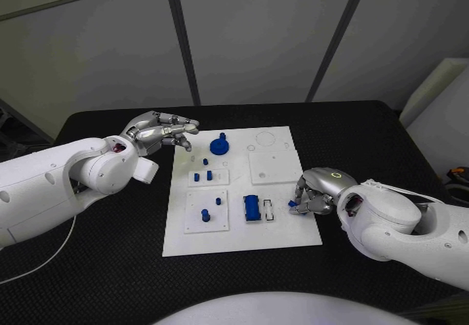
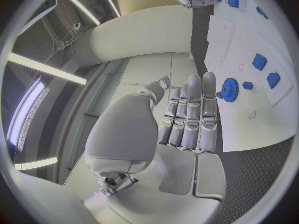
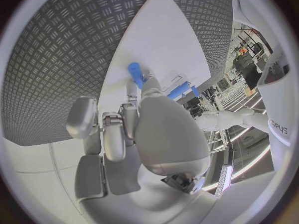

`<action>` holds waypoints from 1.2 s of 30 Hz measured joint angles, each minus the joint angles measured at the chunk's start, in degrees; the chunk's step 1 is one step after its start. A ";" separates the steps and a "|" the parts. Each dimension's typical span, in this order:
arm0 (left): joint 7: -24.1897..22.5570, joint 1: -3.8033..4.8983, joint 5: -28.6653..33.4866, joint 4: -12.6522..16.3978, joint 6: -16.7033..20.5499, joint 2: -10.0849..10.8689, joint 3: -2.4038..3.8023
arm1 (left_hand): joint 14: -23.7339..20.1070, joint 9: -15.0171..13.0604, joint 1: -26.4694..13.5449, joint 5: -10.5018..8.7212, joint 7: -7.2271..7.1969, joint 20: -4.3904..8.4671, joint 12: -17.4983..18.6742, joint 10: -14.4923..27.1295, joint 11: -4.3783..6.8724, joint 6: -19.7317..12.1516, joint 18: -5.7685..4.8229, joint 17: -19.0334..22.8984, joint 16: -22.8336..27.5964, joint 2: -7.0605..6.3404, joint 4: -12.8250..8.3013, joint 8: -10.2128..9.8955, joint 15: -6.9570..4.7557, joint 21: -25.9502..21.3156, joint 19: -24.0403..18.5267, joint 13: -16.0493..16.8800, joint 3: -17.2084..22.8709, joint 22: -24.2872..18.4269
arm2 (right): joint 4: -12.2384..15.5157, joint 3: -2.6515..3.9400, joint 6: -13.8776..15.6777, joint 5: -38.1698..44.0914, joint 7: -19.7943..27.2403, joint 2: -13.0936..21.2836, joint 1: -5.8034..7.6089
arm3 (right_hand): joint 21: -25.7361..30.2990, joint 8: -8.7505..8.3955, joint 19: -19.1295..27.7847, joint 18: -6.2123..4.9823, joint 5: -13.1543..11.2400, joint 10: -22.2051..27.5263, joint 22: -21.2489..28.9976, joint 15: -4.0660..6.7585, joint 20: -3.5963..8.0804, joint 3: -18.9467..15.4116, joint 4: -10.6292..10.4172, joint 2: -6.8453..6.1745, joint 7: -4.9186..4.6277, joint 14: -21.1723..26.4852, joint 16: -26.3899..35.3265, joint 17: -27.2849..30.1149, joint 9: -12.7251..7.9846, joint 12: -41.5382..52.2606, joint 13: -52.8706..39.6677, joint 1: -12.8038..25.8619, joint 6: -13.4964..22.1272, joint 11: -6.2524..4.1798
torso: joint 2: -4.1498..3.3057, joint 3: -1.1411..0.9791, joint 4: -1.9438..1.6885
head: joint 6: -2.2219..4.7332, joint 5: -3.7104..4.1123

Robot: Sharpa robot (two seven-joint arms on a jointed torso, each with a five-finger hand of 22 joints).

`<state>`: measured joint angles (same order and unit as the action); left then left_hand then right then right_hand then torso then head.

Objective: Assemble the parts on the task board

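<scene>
The white task board lies mid-table. A blue gear stands near its far edge, with small blue pegs just in front of it. Two more blue parts sit in the near-left panel, beside a blue block. My right hand rests at the board's right edge and pinches a small blue peg at its fingertips; the right wrist view shows that peg over the board. My left hand hovers at the board's far-left corner, empty, its fingers stretched toward the gear.
A raised white square panel occupies the board's far right. Black ridged table surrounds the board. A white box stands off the table's right side.
</scene>
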<state>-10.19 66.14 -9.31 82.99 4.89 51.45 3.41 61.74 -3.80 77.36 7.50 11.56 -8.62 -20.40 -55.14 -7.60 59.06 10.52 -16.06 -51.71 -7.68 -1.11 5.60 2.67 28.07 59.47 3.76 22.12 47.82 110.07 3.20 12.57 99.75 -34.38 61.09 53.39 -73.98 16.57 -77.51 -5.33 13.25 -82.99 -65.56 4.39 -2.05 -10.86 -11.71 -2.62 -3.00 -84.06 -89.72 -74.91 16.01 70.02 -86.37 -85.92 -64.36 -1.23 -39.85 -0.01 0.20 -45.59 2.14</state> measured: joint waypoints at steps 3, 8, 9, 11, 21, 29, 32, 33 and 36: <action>0.04 0.00 0.00 0.02 -0.01 0.07 0.00 | 0.00 0.00 0.00 0.00 0.00 0.00 0.00 0.00 0.00 0.00 0.00 0.00 0.00 0.00 0.00 0.00 0.00 0.00 0.00 0.00 0.00 0.00 | 0.26 -0.02 -0.12 0.71 -0.13 -0.16 -0.06 | 0.00 -0.41 0.00 0.00 1.00 0.11 -0.11 0.00 0.00 1.42 0.01 -0.19 0.10 0.00 0.00 0.00 -0.17 0.00 0.00 -0.33 -0.08 -0.09 | 0.00 0.00 0.01 | 0.00 -0.12; 0.11 0.00 0.00 0.04 -0.04 0.11 0.00 | 0.00 0.00 0.00 0.00 0.00 0.00 0.00 0.00 0.00 0.00 0.01 0.00 0.00 0.00 0.00 0.00 0.00 0.00 0.00 0.00 0.00 0.00 | 0.92 -0.12 0.15 0.94 -0.69 -0.14 -0.20 | 0.00 -0.84 -0.32 0.00 4.54 0.21 -0.76 0.02 0.32 3.90 -0.79 -0.43 0.15 0.02 0.00 0.00 -0.11 -0.02 0.01 -0.59 -0.47 0.00 | 0.00 -0.01 0.08 | 0.06 -0.27; 0.12 0.00 0.00 0.05 -0.04 0.11 0.00 | 0.00 0.00 0.00 0.00 0.00 0.00 0.00 0.00 0.00 0.00 0.00 0.00 0.00 0.00 0.00 0.00 0.00 0.00 0.00 0.00 0.00 0.00 | 1.04 -0.13 0.31 0.64 -0.83 -0.08 -0.22 | -0.03 -0.99 -0.32 0.00 4.85 0.21 -0.96 0.08 0.32 4.24 -0.95 -0.30 0.15 0.08 0.00 0.00 -0.07 -0.02 0.01 -0.75 -0.47 0.00 | -0.01 -0.01 0.09 | 0.07 -0.28; 0.16 0.00 0.00 0.05 -0.05 0.11 0.00 | 0.00 0.00 0.00 0.00 0.00 0.00 -0.03 0.00 0.00 0.00 0.01 0.01 0.00 0.00 0.00 0.00 0.00 0.00 0.00 0.00 0.00 -0.02 | 1.28 -0.16 0.79 -0.56 -1.18 0.05 -0.24 | -0.39 -1.11 -0.43 0.00 5.41 0.18 -1.24 0.22 0.43 4.84 -1.33 -0.20 0.14 0.22 0.00 0.00 0.02 0.00 0.01 -0.95 -0.45 -0.03 | -0.01 -0.01 0.09 | 0.08 -0.30; 0.32 0.00 0.00 0.15 -0.06 0.21 0.00 | 0.00 0.00 0.00 0.00 0.00 0.00 -0.22 0.00 0.00 0.00 0.01 0.05 0.00 0.00 0.00 0.00 0.00 0.00 0.00 0.00 0.00 -0.05 | 1.80 -0.16 4.41 -9.36 -2.37 0.22 -0.21 | -0.48 -1.55 -0.53 0.00 10.05 0.07 -1.65 0.22 0.53 8.65 -2.52 0.01 0.17 0.23 0.00 0.01 0.46 0.21 0.31 -1.17 -0.48 -0.13 | -0.03 0.02 0.08 | 0.07 -0.55; 0.42 0.00 0.00 0.28 -0.06 0.32 0.00 | 0.00 0.00 0.00 0.00 0.00 0.00 -0.22 0.00 0.00 0.00 0.00 0.04 0.00 0.00 0.00 0.00 0.00 0.00 0.00 0.00 0.00 -0.05 | 2.16 -0.42 7.63 -14.12 -2.39 -0.30 -0.47 | -0.48 -1.32 -0.52 0.01 10.45 0.07 -1.73 0.22 0.52 9.42 -2.87 0.01 0.17 0.23 0.00 0.01 0.59 0.22 0.57 -1.17 -0.48 -0.13 | -0.05 0.03 0.07 | -0.09 -0.65; 0.45 0.00 0.00 0.32 -0.06 0.37 0.00 | 0.00 0.00 0.00 0.00 0.00 0.00 -0.22 0.00 0.00 0.00 0.00 0.04 0.00 0.00 0.00 0.00 0.00 0.00 0.00 0.00 0.00 -0.04 | 2.23 -0.53 8.76 -15.23 -2.32 -0.64 -0.58 | -0.53 -1.33 -0.52 0.00 10.49 0.07 -1.83 0.22 0.52 9.61 -2.98 0.01 0.16 0.22 0.00 0.01 0.59 0.23 0.60 -1.17 -0.47 -0.13 | -0.05 0.03 0.07 | -0.13 -0.65; 0.46 0.00 0.00 0.34 -0.06 0.39 0.00 | 0.00 0.00 0.00 0.00 0.00 0.00 -0.22 0.00 0.00 0.00 0.00 0.04 0.00 0.00 0.00 0.00 0.00 0.00 0.00 0.00 0.00 -0.04 | 2.26 -0.56 9.08 -15.52 -2.30 -0.80 -0.63 | -0.74 -1.34 -0.52 0.00 10.49 0.07 -1.90 0.22 0.52 9.77 -3.13 0.01 0.15 0.23 0.00 0.01 0.58 0.23 0.60 -1.17 -0.46 -0.13 | -0.05 0.03 0.07 | -0.13 -0.66; 0.47 0.00 0.00 0.36 -0.06 0.41 0.00 | 0.00 0.00 0.00 0.00 0.00 0.00 -0.22 0.00 0.00 0.00 0.00 0.04 0.00 0.00 0.00 0.00 0.00 0.00 0.00 0.00 0.00 -0.04 | 2.39 -0.62 10.17 -16.34 -2.19 -1.43 -0.68 | -0.74 -1.38 -0.65 0.00 10.70 0.07 -2.06 0.34 0.65 10.03 -3.37 0.01 0.15 0.10 0.00 0.01 0.58 0.24 0.60 -1.17 -0.46 -0.13 | -0.05 0.02 0.07 | -0.17 -0.75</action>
<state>-9.71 66.14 -9.31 83.36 4.84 51.86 3.42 61.74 -3.80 77.36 7.51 11.56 -8.62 -20.62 -55.14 -7.61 59.06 10.52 -16.02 -51.70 -7.68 -1.11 5.61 2.67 28.07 59.47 3.76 22.12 47.78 112.46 2.58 22.74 83.41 -36.57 59.66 52.70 -74.71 15.18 -78.16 -5.33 23.95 -82.92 -67.63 4.74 -1.40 -0.83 -15.08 -2.61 -2.85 -83.96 -89.72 -74.91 16.59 70.26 -85.76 -87.10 -64.82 -1.36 -39.90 0.01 0.27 -45.76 1.38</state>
